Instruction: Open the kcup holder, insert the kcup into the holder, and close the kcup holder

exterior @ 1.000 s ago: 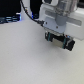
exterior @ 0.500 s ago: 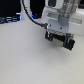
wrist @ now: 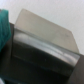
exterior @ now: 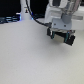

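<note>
— Hardly anything has been shifted in the last second: the end effector (exterior: 61,38) is seen in nearly the same spot, hung over the desk (exterior: 30,60) toward the exterior view's right.

— Is anything gripped?

— That cannot be told. The fingers are blurred into a dark mass, and a greenish tinge at one side cannot be confirmed as the kcup. Otherwise the kcup is not found with certainty in either view.

— And the kcup holder?

— A dark boxy body, taken to be part of the gripper, fills much of the wrist view, with a pale panel (wrist: 42,27) adjoining it. No kcup holder is seen ahead of the end effector, only bare desk. The dark body's long edge is seen running slantwise across the wrist view.

— What about the teal strip (wrist: 3,27)?

— It is cut off at the edge of the wrist view and cannot be identified. The dark shapes (exterior: 9,20) at the exterior view's left are well apart from the arm.
</note>
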